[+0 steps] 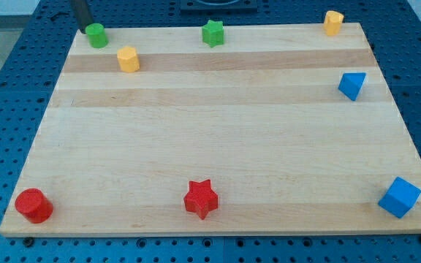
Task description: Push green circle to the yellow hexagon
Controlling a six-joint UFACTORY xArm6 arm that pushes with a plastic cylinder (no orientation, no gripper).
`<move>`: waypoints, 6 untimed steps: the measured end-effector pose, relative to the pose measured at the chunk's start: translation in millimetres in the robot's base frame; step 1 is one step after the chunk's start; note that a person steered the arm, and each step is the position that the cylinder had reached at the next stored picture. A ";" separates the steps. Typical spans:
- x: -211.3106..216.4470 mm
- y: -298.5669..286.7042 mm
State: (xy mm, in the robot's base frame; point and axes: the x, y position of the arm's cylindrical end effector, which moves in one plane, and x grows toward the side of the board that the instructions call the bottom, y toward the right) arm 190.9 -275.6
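Note:
The green circle [97, 35] stands at the top left corner of the wooden board [218, 146]. The yellow hexagon [128, 59] stands a short way below and to the right of it, with a small gap between them. My tip [85, 27] is at the green circle's upper left side, touching or almost touching it. The rod comes down from the view's top edge.
A green star [213, 33] sits at the top middle. A second yellow block [332, 22] is at the top right corner. A blue triangular block [352, 85] is at the right edge, a blue cube [399, 197] at bottom right, a red star [200, 199] at bottom middle, a red circle [33, 205] at bottom left.

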 end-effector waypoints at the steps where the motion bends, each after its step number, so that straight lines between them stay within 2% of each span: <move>1: 4.2 17.3; 4: 41.1 69.7; 6: 36.7 84.0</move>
